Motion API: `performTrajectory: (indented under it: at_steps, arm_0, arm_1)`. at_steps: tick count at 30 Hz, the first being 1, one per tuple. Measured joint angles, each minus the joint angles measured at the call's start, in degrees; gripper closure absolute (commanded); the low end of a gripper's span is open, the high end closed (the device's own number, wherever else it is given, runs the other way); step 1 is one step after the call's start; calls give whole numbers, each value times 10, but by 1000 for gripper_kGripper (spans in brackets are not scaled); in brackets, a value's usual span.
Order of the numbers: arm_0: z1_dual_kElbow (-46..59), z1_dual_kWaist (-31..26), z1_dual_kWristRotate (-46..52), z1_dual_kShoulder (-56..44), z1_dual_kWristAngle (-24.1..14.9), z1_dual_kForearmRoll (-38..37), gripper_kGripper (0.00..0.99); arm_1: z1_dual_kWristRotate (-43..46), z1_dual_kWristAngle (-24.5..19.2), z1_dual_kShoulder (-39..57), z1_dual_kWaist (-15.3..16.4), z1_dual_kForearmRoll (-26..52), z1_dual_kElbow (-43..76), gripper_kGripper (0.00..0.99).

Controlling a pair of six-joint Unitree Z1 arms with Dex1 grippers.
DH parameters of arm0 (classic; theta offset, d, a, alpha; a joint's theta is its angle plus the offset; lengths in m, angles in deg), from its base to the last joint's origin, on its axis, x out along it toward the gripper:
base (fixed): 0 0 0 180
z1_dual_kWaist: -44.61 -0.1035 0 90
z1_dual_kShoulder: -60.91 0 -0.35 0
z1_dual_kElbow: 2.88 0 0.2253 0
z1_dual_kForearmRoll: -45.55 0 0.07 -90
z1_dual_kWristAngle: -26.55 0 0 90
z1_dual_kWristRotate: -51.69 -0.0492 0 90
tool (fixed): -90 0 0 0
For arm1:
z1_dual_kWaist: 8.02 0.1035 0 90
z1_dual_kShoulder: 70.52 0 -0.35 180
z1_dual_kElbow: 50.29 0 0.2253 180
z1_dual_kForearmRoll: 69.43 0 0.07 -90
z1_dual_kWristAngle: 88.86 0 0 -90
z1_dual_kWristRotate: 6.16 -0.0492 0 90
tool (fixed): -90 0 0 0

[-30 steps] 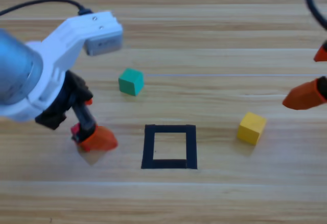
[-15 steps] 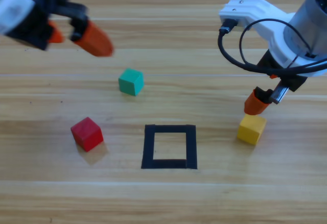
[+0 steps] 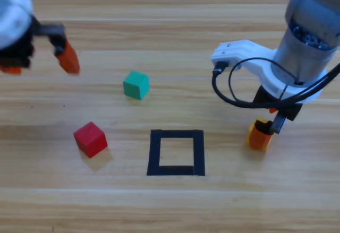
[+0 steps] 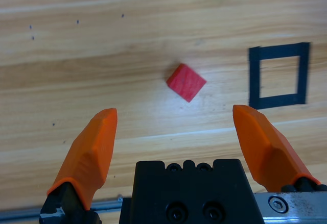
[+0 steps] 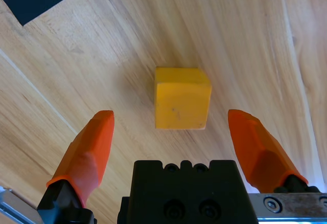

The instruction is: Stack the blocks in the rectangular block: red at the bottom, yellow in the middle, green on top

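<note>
Three cubes sit loose on the surface and none is in the black tape rectangle yet. Your right gripper is down over the yellow cube, fingers spread wide with the cube between them and clear gaps on both sides, holding nothing. The cube looks slightly turned relative to the fingers, so square the wrist to its flat faces before closing, and settle low enough to pinch at mid-height. Bear in mind that red belongs at the bottom: the red cube lies left of the rectangle, and the green cube sits beyond it, up and to the left. Your left gripper hangs high at the left edge, fingers wide and empty.
</note>
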Motion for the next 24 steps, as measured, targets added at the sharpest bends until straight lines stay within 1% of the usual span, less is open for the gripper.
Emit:
performTrajectory:
  at_steps: [2,5,8,9,13,14,15,16,17,18,20,22,23,24]
  arm_0:
    - [-26,1,23,48,-1,26,1]
    - [-36,9,50,97,-1,31,1]
    - [-40,19,56,119,3,31,0]
    - [-44,20,60,124,6,31,0]
    - [-70,21,96,148,21,32,0]
    - [-76,22,111,155,24,32,0]
    - [-81,22,123,163,27,32,0]
    - [-85,22,143,170,30,32,0]
    - [-86,22,171,180,36,32,0]
    - [-86,22,187,185,40,32,0]
    - [-86,22,222,196,48,31,0]
    - [-86,22,255,208,54,28,0]
    - [-86,22,272,212,57,27,1]
    - [-86,22,283,215,59,26,2]
  arm_1:
    - [2,4,-2,0,-1,-1,47]
    - [4,4,-3,0,-6,-10,90]
    - [7,4,-16,-1,-15,-26,100]
    - [8,4,-23,-1,-17,-29,133]
    - [8,4,-49,-3,-20,-29,180]
    - [8,4,-53,-4,-21,-29,221]
    - [8,4,-56,-5,-22,-29,287]
    - [8,6,-58,-6,-26,-31,389]
    - [8,8,-59,-7,-33,-35,525]
    - [8,9,-59,-8,-38,-39,640]
    - [8,11,-59,-11,-46,-46,846]
    - [8,11,-60,-13,-48,-50,970]
    - [8,11,-61,-14,-50,-52,990]
    - [8,12,-62,-15,-51,-53,990]
